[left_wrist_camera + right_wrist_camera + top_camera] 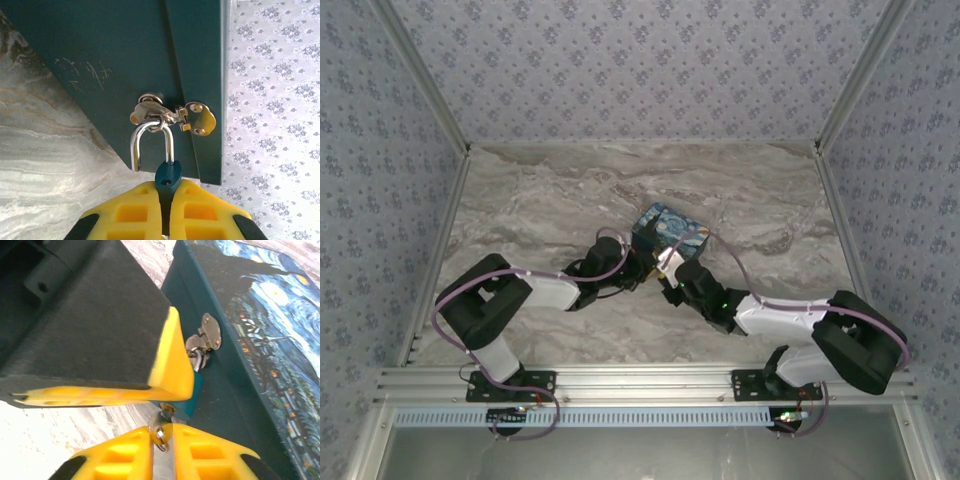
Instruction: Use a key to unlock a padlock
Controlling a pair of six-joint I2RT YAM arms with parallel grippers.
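Observation:
The teal padlock (168,177) hangs by its steel shackle (134,145) from the brass hasp (197,117) of the starry-night box (100,50). One shackle leg stands free of the body. My left gripper (168,194) is shut on the padlock's body. In the right wrist view the grey key (161,426) sits in the keyhole under the padlock (194,390). My right gripper (162,436) is closed around the key's head. The left gripper's yellow finger (172,365) lies just above it. In the top view both grippers, left (642,268) and right (672,275), meet at the box's near side.
The painted box (670,232) lies mid-table on the marble top (540,190). Patterned walls (640,60) close off the back and both sides. An aluminium rail (640,378) runs along the near edge by the arm bases.

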